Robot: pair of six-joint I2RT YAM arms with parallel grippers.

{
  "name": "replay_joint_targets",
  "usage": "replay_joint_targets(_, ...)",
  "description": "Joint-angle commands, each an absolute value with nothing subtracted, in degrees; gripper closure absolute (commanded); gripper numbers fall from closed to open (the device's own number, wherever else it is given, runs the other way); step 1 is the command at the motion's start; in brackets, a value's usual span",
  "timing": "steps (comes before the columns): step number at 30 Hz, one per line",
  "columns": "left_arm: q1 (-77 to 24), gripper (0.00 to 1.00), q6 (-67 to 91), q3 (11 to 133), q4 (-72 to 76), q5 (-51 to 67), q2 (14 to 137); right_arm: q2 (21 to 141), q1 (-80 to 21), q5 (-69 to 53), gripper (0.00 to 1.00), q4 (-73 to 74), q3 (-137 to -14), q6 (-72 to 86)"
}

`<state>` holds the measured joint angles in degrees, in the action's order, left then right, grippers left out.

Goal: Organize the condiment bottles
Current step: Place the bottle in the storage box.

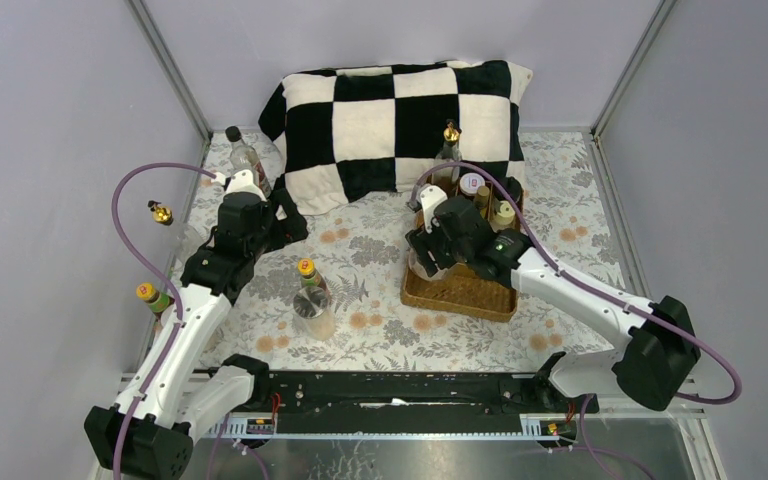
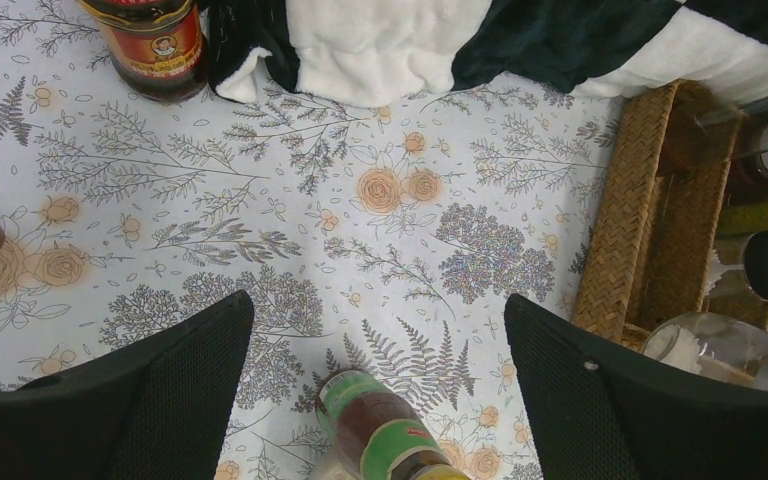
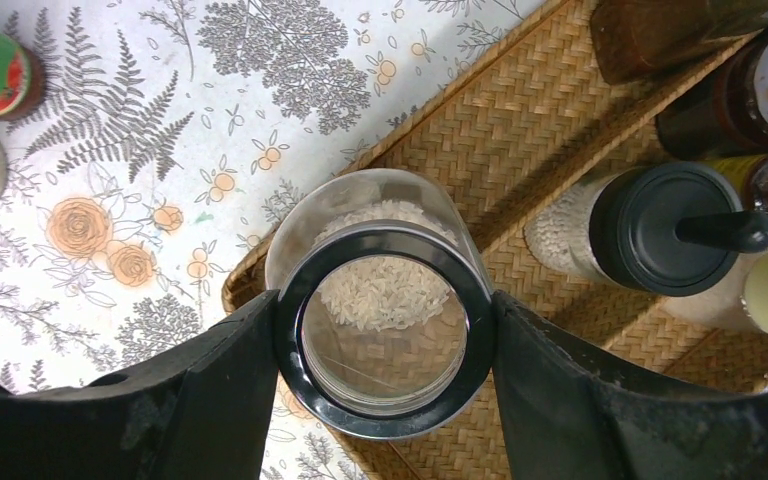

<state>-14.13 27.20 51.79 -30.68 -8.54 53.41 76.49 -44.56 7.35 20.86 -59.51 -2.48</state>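
My right gripper (image 3: 385,305) is shut on a clear jar (image 3: 375,215) with a black-rimmed lid and some rice inside. It holds the jar over the near left corner of the wicker tray (image 3: 520,130). From above, that gripper (image 1: 426,262) covers most of the jar. My left gripper (image 2: 375,300) is open over bare tablecloth with nothing between its fingers. A green-labelled, yellow-capped bottle (image 2: 380,430) stands just below it. From above, the left gripper (image 1: 282,218) is beside the pillow, and that bottle (image 1: 309,282) stands mid-table.
The tray (image 1: 460,295) holds a gold-topped bottle (image 1: 450,145), a black-capped jar (image 3: 660,225) and others at its far end. Loose bottles stand at the left (image 1: 161,212), (image 1: 150,295) and near the pillow (image 1: 241,152). A checked pillow (image 1: 400,110) lies at the back.
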Motion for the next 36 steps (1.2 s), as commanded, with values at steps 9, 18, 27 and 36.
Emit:
replay_joint_targets(9, -13.94, 0.01, 26.28, 51.28, -28.50, -7.47, 53.34, 72.98, -47.46, 4.31, 0.46, 22.24, -56.66, 2.59)
replay_joint_targets(18, -13.90, 0.01, 26.44, 50.99, -28.23, -7.13, 53.27, 74.37, -48.31, 5.89, 0.45, 22.01, -55.93, 3.08)
replay_joint_targets(27, -13.97, 0.01, 26.88, 51.06, -27.76, -6.56, 53.69, 79.08, -48.34, 4.82, 0.44, 17.91, -51.80, 4.97)
replay_joint_targets(36, -13.97, 0.01, 26.73, 51.74, -28.35, -6.68, 53.43, 79.28, -48.33, 7.08, 0.13, 18.43, -52.35, 5.86)
